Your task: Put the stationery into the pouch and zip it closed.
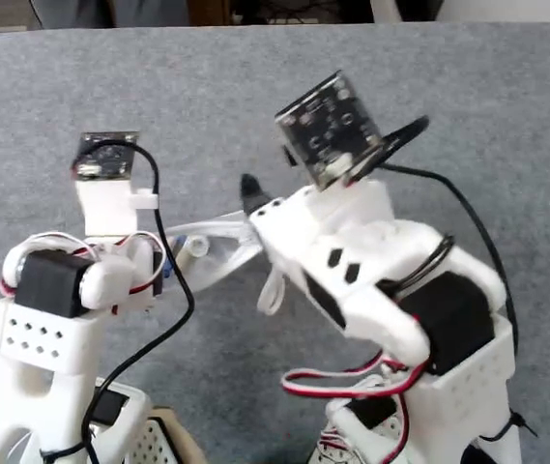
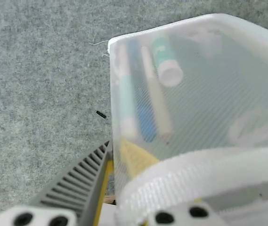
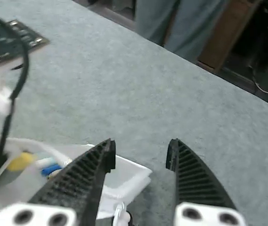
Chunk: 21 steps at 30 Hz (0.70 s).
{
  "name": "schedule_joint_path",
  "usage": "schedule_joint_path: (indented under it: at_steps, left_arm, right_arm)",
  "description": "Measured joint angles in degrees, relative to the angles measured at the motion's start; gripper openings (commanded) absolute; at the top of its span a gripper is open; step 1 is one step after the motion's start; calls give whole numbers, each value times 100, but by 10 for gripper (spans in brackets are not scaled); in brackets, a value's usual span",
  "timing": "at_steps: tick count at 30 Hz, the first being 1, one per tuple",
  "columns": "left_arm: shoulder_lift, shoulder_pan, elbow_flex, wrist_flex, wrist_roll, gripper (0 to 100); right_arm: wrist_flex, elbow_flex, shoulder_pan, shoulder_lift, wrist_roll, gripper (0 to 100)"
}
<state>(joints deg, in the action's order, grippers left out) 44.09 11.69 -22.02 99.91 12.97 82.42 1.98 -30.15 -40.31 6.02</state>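
Pouch (image 2: pixel 209 94): one, translucent mesh-patterned plastic with a white webbing band along the zip edge. It sits between the two arms, one end at the left gripper (image 2: pixel 112 160), which appears clamped on that end; only one ribbed finger shows, the other lies behind the pouch.

Stationery (image 2: pixel 145 94): already inside. The count is four long items (a teal-and-white pen, a blue pen, a pale pencil and a capped teal tube) plus one yellow piece.

Handling, as judged: light, limp and slick. It will buckle if pulled unsupported, so hold the webbing corner firmly and draw the slider against that hold. A white loop (image 1: pixel 273 290) under the right arm may be the zip pull; I cannot confirm.

Right gripper (image 3: pixel 141 150): fingers apart, holding nothing, poised over the pouch's far end above the grey counter (image 2: pixel 39 70).
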Motion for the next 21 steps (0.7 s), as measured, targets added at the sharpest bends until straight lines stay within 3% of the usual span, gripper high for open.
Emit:
schedule_joint_path:
  at_steps: [8, 14, 21]
  left_arm:
    - [70, 1073, 53, 0, -9, 28]
    - [571, 1336, 79, 35, 18, 28]
    - [721, 1398, 88, 53, -26, 28]
  right_arm:
    - [290, 0, 879, 0, 0, 188]
    - [949, 0, 1952, 0, 0, 188]
    - [1793, 0, 2171, 0, 9, 188]
